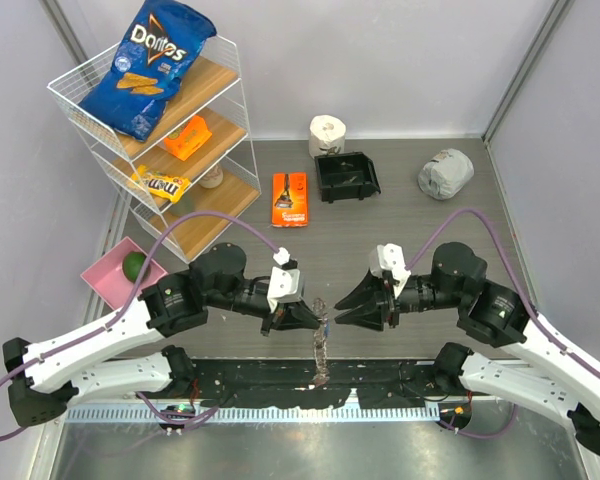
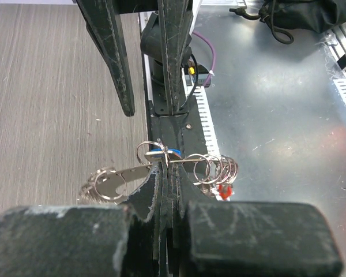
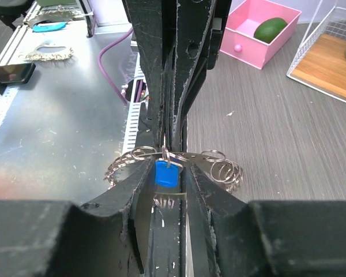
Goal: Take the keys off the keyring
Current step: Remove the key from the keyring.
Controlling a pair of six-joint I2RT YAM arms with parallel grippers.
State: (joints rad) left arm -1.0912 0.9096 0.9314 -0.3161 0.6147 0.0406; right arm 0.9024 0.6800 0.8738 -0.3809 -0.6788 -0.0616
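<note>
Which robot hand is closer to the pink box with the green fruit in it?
Left. The left gripper sits right of the pink box, toward the middle; the right gripper is farther right, beyond the left one.

The keyring (image 1: 322,350) is held up in mid-air, a thin silver wire crowded with little split rings that bunch into curly clumps on either side of the spot where the left gripper (image 2: 164,167) pinches it. From above it just looks like a frilly strand dangling straight down. As for the keys (image 3: 167,174), I can make out a blue-headed one hanging right at the pinch, a red head (image 2: 224,192) lower on one side, and a plain silver one (image 2: 116,180) lying flattish among the rings opposite.
</note>
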